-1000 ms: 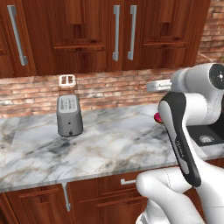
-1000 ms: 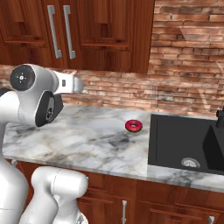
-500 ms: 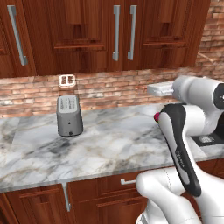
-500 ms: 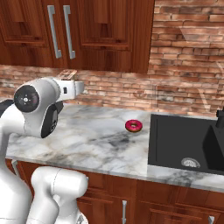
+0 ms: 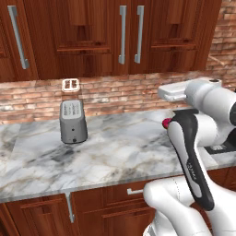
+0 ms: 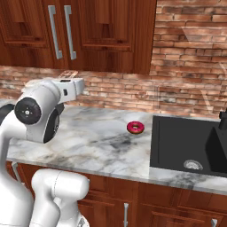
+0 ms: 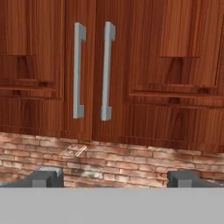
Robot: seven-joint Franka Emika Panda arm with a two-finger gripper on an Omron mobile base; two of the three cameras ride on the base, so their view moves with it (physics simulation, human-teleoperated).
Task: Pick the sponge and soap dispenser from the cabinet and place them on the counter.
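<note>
Hand view shows your gripper [image 7: 113, 178] spread wide before the shut cabinet [image 7: 144, 65], sponge and soap dispenser presumably behind its doors, so line up squarely on one bar handle [image 7: 106, 70] first.

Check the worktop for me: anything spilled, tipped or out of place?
Nothing spilled or tipped. The one oddity is a red ring-shaped doughnut lying bare on the white-and-grey marble counter near the black sink. The grey toaster stands upright.
</note>
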